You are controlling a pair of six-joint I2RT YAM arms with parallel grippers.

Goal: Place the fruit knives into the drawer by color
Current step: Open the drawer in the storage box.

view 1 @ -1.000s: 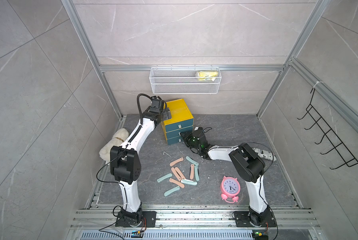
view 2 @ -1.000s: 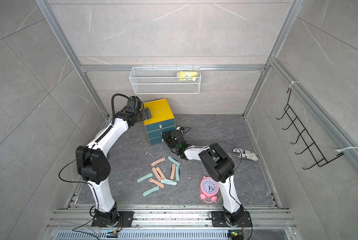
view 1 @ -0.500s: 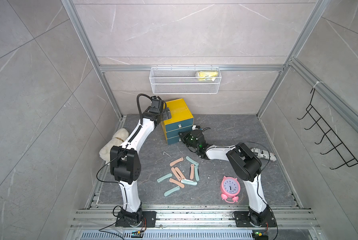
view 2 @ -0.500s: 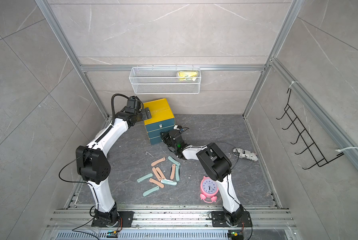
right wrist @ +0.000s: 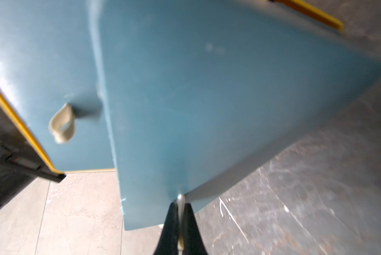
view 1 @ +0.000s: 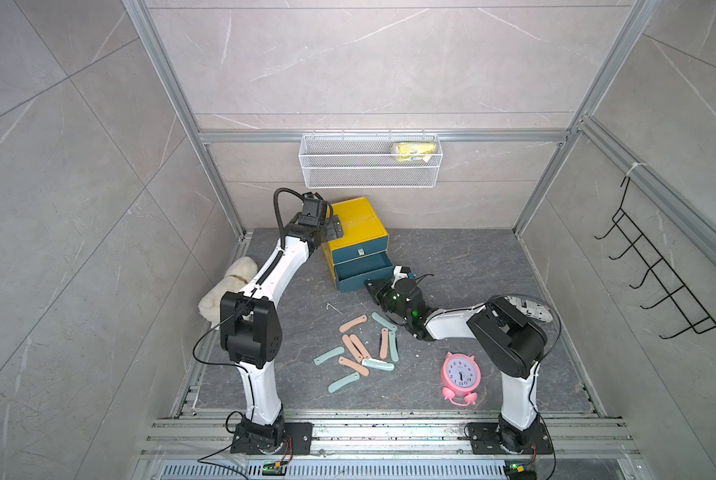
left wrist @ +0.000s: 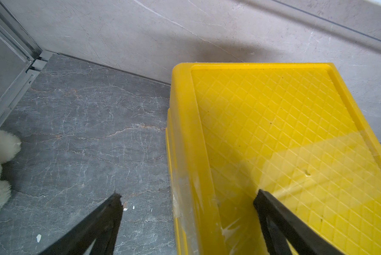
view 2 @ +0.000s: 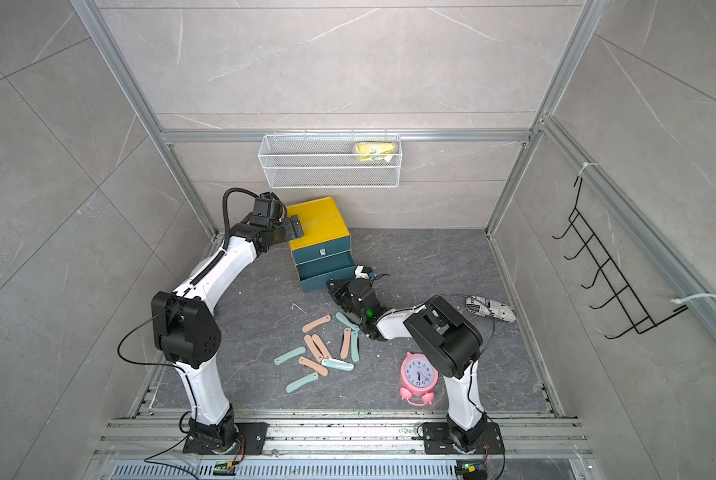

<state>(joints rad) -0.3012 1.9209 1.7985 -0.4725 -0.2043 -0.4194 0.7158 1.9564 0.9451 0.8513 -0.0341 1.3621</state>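
The drawer cabinet (view 1: 356, 224) is yellow with dark-teal fronts and stands at the back of the floor. My right gripper (right wrist: 180, 205) is shut on the silver pull (right wrist: 180, 199) of a drawer below the top one. That drawer front (view 1: 354, 284) stands a little out from the cabinet. My left gripper (left wrist: 188, 194) is open and straddles the cabinet's left top edge (left wrist: 182, 132). One finger is over the top, the other beside the side wall. Several fruit knives, salmon-pink (view 1: 353, 323) and mint-teal (view 1: 343, 382), lie scattered on the floor in front of the cabinet.
A pink alarm clock (view 1: 461, 376) stands right of the knives, near my right arm's base. A white plush toy (view 1: 227, 291) lies by the left wall. A newsprint-patterned thing (view 1: 530, 309) lies behind my right arm. A white wire basket (view 1: 370, 166) hangs above the cabinet; black hooks (view 1: 659, 282) hang on the right wall.
My right gripper has closed on the drawer pull, and its arm has shifted slightly. The left arm has stayed where it was.
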